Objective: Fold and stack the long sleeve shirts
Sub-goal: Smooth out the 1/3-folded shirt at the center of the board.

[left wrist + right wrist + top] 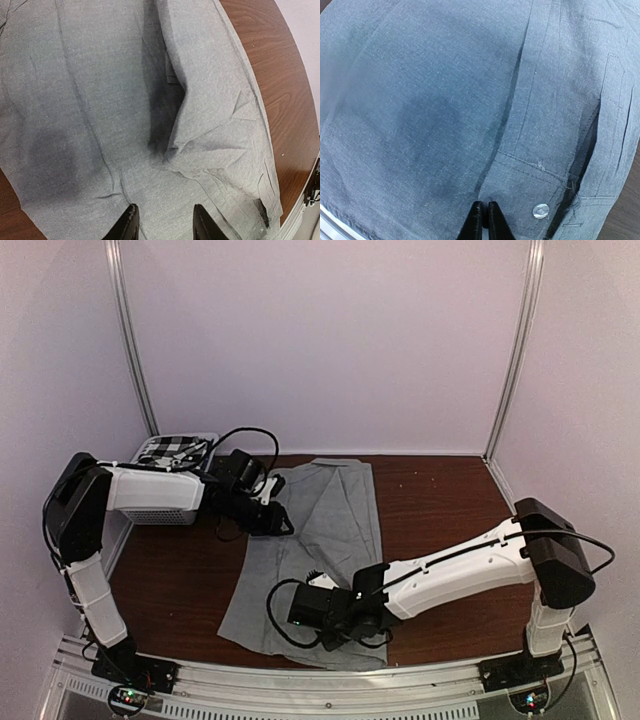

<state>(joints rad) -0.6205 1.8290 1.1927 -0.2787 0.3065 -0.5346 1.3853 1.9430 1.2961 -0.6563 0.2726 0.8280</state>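
Two long sleeve shirts were in view. One plain light grey collared cloth shirt (320, 540) lay spread along the middle of the brown wooden table (440, 510), one side already turned in lengthwise, its near hem close to the table's near edge. One black-and-white checked shirt (165, 450) sat in the white slatted plastic basket (160, 516) at the far left corner, well apart from the grey one.

Risks, as I judged them:
- A pull from my right gripper (483, 215) could have dragged the near hem off the table edge, since the cloth lay so near it.
- A pull there could also have opened the folded side, which was only loosely laid and creased.
- The buttoned cuff (530, 185), with its small pale button (540, 210), lay just beside my fingertips. Catching it could have tugged the sleeve out of the fold.
- My left gripper (164, 220), closing where it hung, might have taken one layer only and left the panel skewed.

Pose: my right arm reached low across the near edge, its jaws pressed together over the grey shirt near the cuff. I could not tell whether any cloth was pinched between them. My left arm stretched in from the basket side, its jaws parted above the shirt's far left part and gripping nothing.
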